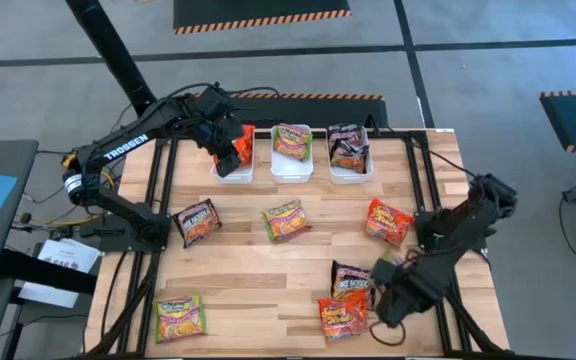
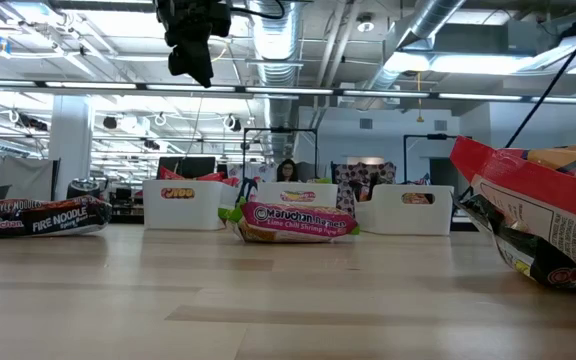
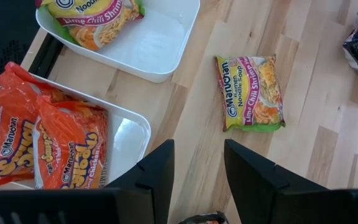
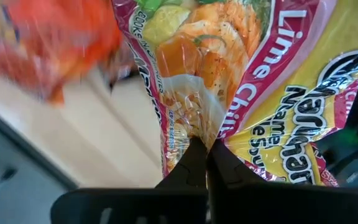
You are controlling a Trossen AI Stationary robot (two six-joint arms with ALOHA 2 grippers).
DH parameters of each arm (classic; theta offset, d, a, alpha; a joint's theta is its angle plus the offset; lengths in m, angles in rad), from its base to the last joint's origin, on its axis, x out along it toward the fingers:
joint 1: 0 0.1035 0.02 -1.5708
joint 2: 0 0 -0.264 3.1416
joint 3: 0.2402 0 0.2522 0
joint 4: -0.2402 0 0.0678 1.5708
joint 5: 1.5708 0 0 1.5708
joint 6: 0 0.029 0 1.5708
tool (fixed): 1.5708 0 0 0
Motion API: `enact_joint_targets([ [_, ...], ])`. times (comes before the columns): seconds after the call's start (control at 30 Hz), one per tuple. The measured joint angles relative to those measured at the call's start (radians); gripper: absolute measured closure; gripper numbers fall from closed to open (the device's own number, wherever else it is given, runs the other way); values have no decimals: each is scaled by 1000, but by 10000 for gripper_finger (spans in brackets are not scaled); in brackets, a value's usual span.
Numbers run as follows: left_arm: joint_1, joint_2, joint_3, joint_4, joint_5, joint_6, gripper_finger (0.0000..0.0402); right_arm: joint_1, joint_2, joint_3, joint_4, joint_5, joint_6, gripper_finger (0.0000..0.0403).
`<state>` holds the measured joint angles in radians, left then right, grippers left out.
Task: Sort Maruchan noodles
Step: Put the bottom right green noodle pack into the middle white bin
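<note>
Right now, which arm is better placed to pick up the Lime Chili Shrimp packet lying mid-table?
Left. The left gripper is open and empty above the white bin of red-orange packets, close to the Lime Chili Shrimp packet. The right gripper is farther off and shut on another lime chili packet.

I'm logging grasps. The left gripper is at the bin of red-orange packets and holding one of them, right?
Not quite. The left gripper is at the white bin of red-orange Maruchan packets, but it holds nothing. The left wrist view shows its fingers open and empty. The right gripper, low on the table's right side, pinches a Lime Chili packet.
</note>
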<state>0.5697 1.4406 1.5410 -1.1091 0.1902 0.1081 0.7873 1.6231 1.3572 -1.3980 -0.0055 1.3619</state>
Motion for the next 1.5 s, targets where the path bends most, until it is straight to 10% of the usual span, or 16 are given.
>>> enact_joint_targets([
  [0.97,118,0,-2,11,-12,93,251,-838,1,196,204,273,-1171,398],
  [1.5,136,2,-8,417,129,-274,219,-1047,1,260,423,301,-1574,398],
])
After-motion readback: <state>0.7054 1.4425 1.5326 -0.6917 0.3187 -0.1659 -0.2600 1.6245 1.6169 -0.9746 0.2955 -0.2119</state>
